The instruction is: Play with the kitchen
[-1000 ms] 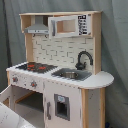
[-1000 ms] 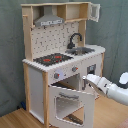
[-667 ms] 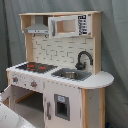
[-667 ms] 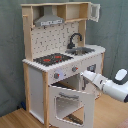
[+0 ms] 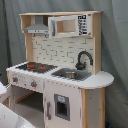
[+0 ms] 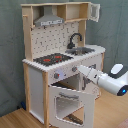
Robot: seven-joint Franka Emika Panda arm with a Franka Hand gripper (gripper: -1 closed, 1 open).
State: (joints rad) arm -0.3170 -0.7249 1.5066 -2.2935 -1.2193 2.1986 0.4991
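Second exterior view — oven door (image 6: 70, 102) swung open | pincer (image 6: 81, 69) in front of kitchen (image 6: 50, 60)

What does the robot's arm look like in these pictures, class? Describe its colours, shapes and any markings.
In the second exterior view the arm is glossy white with rounded, tube-like segments. Its bulbous joint has a dark band and a small blue light or marking. The gripper end beside the kitchen cannot be made out clearly.

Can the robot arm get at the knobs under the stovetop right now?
Probably yes: the gripper is some way in front of the knobs on the kitchen, and the open oven door hangs below, not between them.
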